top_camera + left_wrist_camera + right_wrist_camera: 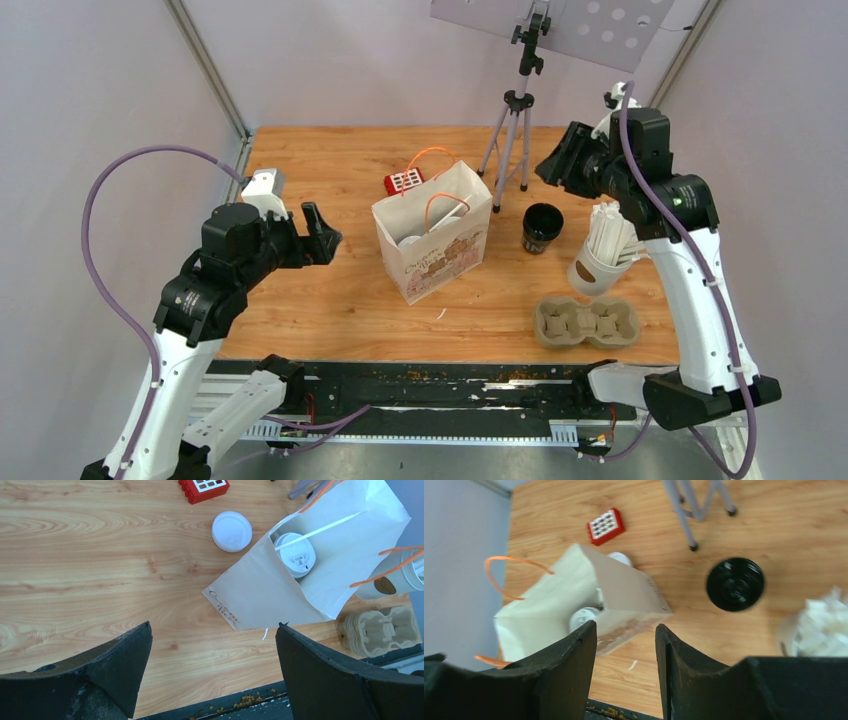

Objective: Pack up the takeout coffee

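A white paper bag [432,245] with orange handles stands open mid-table. One takeout coffee with a white lid [296,555] sits inside it; it also shows in the right wrist view [583,618]. A second black cup [541,226] stands open, without a lid, to the right of the bag, and shows in the right wrist view [735,584]. A loose white lid [231,531] lies on the table behind the bag. My left gripper [322,238] is open and empty, held above the table left of the bag. My right gripper [555,166] is open and empty, raised above the lidless cup.
A white cup of wrapped straws [605,255] and a grey-brown cup tray [586,322] sit at the right front. A red block [404,181] lies behind the bag. A tripod [512,130] stands at the back centre. A black rail runs along the near edge.
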Motion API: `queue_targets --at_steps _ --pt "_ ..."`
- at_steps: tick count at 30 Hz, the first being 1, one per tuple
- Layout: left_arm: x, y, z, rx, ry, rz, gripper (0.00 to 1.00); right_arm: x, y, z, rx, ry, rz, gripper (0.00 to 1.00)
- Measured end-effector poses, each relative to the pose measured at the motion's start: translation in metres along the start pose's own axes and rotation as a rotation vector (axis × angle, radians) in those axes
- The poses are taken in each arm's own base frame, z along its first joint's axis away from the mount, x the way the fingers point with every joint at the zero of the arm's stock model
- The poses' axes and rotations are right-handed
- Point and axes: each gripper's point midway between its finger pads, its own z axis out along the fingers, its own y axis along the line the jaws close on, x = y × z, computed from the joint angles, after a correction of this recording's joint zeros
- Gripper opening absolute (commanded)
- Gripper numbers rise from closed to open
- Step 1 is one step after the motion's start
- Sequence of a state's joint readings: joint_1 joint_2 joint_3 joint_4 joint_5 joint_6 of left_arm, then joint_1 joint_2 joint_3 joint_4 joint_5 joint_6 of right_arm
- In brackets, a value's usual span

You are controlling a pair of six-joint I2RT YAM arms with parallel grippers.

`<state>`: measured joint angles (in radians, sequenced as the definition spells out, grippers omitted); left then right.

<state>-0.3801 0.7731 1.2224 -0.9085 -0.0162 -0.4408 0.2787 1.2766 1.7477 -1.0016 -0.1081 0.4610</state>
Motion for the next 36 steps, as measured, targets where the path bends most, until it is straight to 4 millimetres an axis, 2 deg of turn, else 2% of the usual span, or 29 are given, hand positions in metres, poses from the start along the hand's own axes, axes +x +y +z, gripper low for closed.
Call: queue_targets --at_steps 5,10,14,20,24,31,36 --pt "0.0 0.001 0.0 -0.004 0.0 0.011 1.0 0.013 -0.05 -0.025 0.269 -0.009 0.036 0.47" --pt "0.001 0.002 0.0 -0.006 0.004 0.024 1.0 0.037 -0.11 -0.052 0.54 -0.005 0.082 0.46" --pt "0.001 0.002 -0.001 -0.006 0.005 0.025 1.0 0.052 -0.142 -0.067 0.697 0.017 0.111 0.45" --pt "0.005 0.004 -0.002 -0.005 0.003 0.025 1.0 0.063 -0.174 -0.082 0.855 -0.001 0.146 0.42" --pt "0.004 0.004 -0.003 -0.004 0.0 0.025 1.0 0.078 -0.196 -0.093 0.924 0.003 0.191 0.4" --pt "0.005 0.004 -0.003 -0.004 0.001 0.025 1.0 0.098 -0.215 -0.087 0.976 0.042 0.208 0.34" --pt "0.005 0.003 -0.003 -0.002 0.003 0.028 1.0 0.098 -0.221 -0.082 0.978 0.005 0.213 0.33"
